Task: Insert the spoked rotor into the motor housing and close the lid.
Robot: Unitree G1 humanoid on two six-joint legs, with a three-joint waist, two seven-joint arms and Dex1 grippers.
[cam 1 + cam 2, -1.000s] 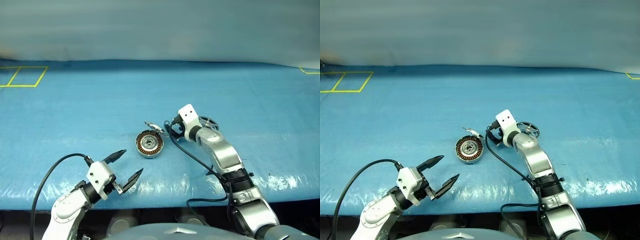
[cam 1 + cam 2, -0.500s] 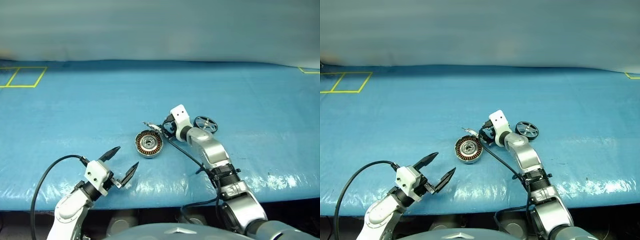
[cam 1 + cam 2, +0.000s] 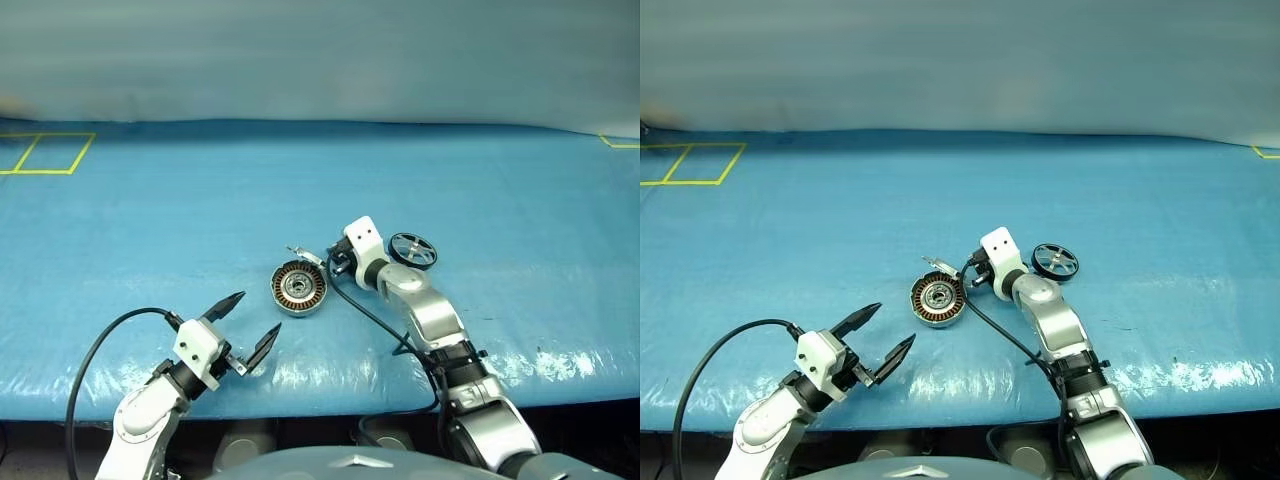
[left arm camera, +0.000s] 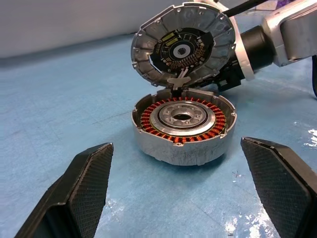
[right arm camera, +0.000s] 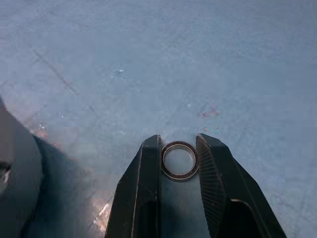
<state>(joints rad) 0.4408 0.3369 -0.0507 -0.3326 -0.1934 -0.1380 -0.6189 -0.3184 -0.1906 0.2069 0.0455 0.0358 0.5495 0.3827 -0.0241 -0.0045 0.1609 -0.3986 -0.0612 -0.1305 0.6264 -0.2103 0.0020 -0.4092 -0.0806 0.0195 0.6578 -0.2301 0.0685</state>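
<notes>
Right gripper (image 5: 179, 148) jaws are pinched on a small ring (image 5: 179, 160), just behind the raised lid (image 4: 184, 45). Left gripper (image 3: 245, 326) jaws gape empty, motor housing (image 4: 184, 126) straight ahead between them. Spoked rotor (image 3: 412, 249) lies flat on the surface beside the right wrist, so the right arm is nearer.

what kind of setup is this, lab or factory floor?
Looks like a lab test bench, not a production line: a table under a blue plastic sheet, yellow tape squares marked on it, and a lone opened motor with a loose spoked wheel beside it.
</notes>
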